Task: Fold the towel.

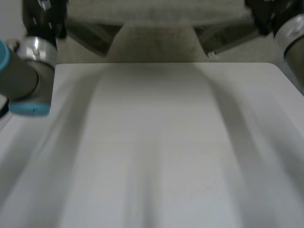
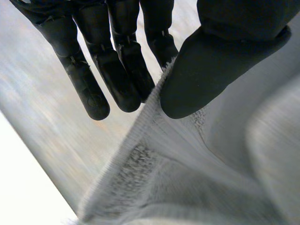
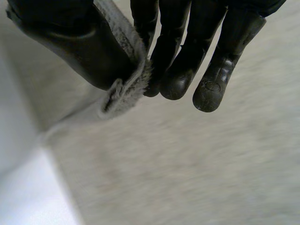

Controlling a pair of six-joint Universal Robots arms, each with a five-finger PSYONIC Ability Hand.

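The desk (image 1: 156, 152) takes up most of the head view. It is a white, matte top with a fine grain running across it. Its far edge is straight and curves into a rounded corner toward 2 o'clock. Past that edge, from 10 round to 2 o'clock, lies a beige floor (image 1: 247, 51).

The towel (image 1: 156, 38) is at 12 o'clock, beyond the far edge of the desk and clear of the top. A pale band of it runs across between the two arms, and its two sides hang down toward the desk's edge. The left arm (image 1: 23, 80), a grey joint with a light-blue cap, is at 10 o'clock. The right arm (image 1: 292, 33) is at 2 o'clock.

In the left wrist view the left hand (image 2: 112, 61) pinches the towel's fuzzy edge. Its fingers are straight behind the cloth and its thumb (image 2: 211, 65) presses on the front. The rest of the towel (image 2: 187, 178) falls away from the fingertips in soft folds.

In the right wrist view the right hand (image 3: 187, 61) pinches a narrow strip of towel edge (image 3: 126, 89) between its thumb (image 3: 79, 51) and its fingers. Whether this is a corner cannot be told. A beige, speckled surface lies beneath the hand.
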